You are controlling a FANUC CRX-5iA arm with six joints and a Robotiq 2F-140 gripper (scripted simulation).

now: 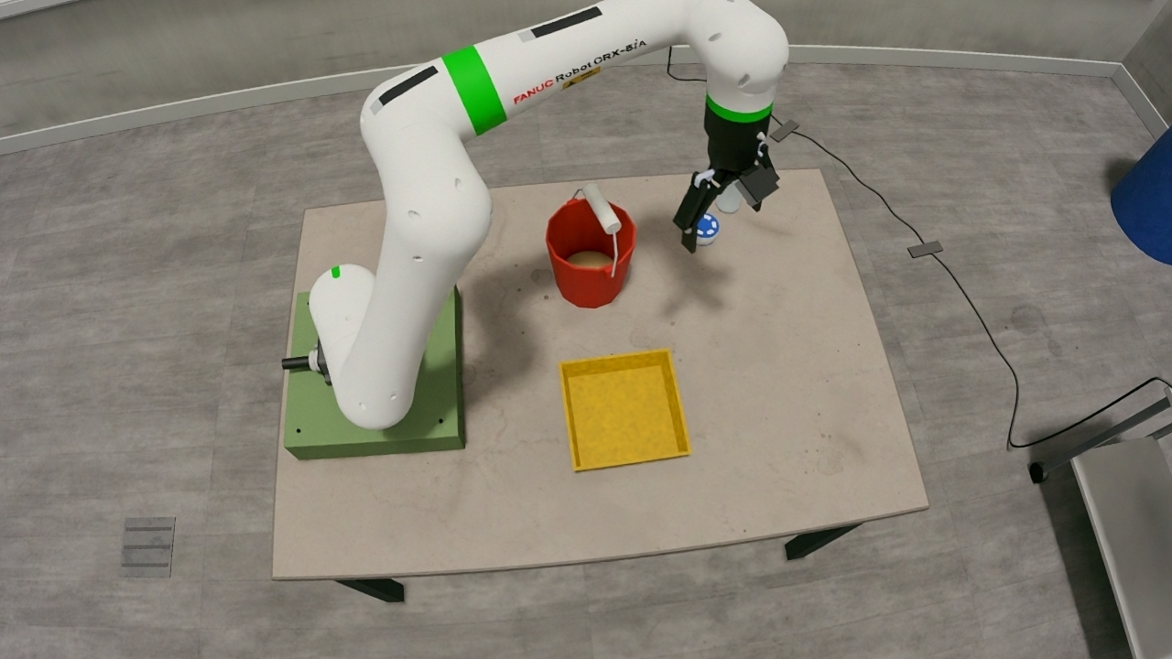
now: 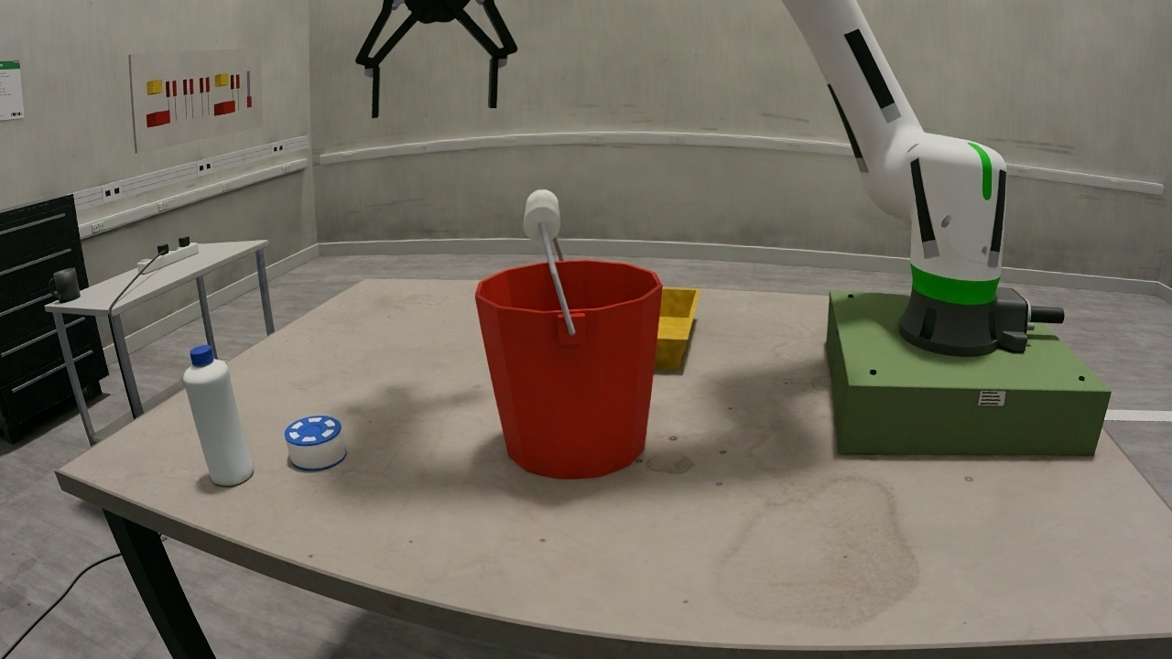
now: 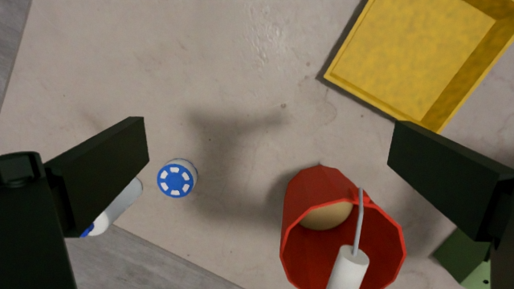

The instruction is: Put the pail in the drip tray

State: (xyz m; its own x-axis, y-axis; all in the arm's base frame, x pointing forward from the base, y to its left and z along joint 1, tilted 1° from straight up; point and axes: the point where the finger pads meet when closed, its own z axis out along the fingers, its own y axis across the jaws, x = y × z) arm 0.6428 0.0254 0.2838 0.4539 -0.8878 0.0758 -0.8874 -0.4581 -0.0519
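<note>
A red pail (image 1: 590, 253) stands upright on the table, its wire handle raised with a white grip (image 1: 602, 207) on top; something tan lies inside. It also shows in the exterior view (image 2: 569, 368) and at the wrist view's bottom edge (image 3: 341, 233). The yellow drip tray (image 1: 624, 408) lies empty on the table nearer the front, apart from the pail; it shows in the wrist view (image 3: 418, 60). My gripper (image 1: 725, 209) is open and empty, high above the table to the right of the pail, and shows in the exterior view (image 2: 434, 86).
A white bottle with a blue cap (image 2: 215, 417) and a blue-topped round roll (image 2: 315, 442) stand near the table's far right corner, below the gripper. The arm's green base block (image 1: 373, 384) sits at the table's left.
</note>
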